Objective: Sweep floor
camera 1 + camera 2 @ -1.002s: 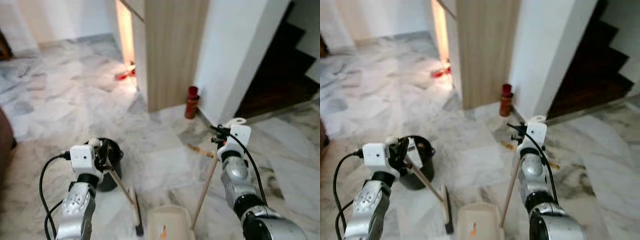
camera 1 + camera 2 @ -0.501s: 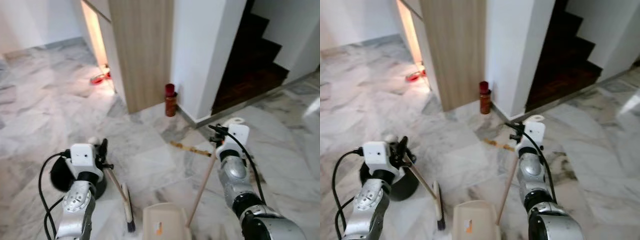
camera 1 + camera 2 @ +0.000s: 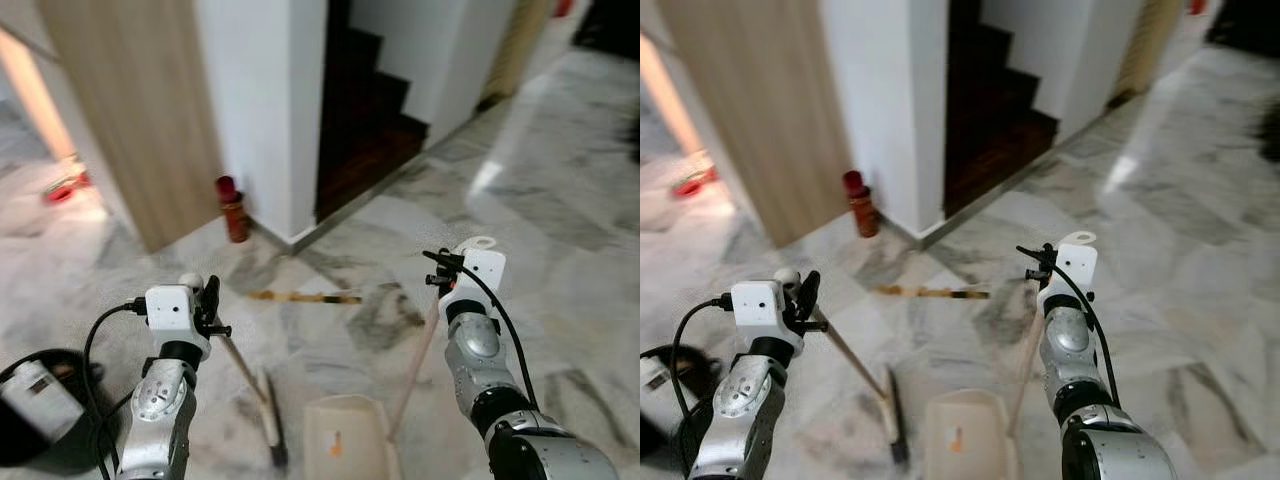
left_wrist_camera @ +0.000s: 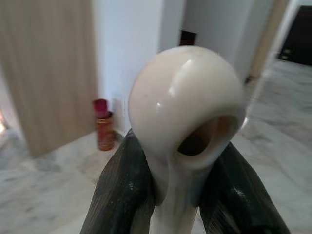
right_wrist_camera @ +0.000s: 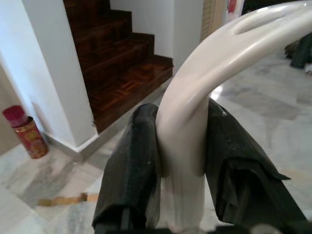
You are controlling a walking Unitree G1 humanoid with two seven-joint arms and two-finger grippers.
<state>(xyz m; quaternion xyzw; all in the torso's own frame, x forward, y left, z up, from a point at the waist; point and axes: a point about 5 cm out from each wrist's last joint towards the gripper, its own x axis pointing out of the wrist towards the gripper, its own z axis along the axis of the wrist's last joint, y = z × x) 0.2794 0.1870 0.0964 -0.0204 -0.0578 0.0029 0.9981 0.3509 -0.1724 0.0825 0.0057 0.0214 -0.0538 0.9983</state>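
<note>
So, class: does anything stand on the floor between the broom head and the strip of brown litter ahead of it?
Nothing visible does. Bare marble floor lies between the broom head and the litter strip. The dustpan sits beside the broom.

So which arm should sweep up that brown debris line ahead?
Left, probably: the left gripper holds the broom, bristles on the floor well short of the debris. The right gripper holds the dustpan.

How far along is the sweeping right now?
Tools are in hand: the left end effector is shut on the broom handle, the right end effector on the dustpan handle. The dustpan holds one small orange scrap. The brown debris strip on the marble floor remains unswept.
</note>
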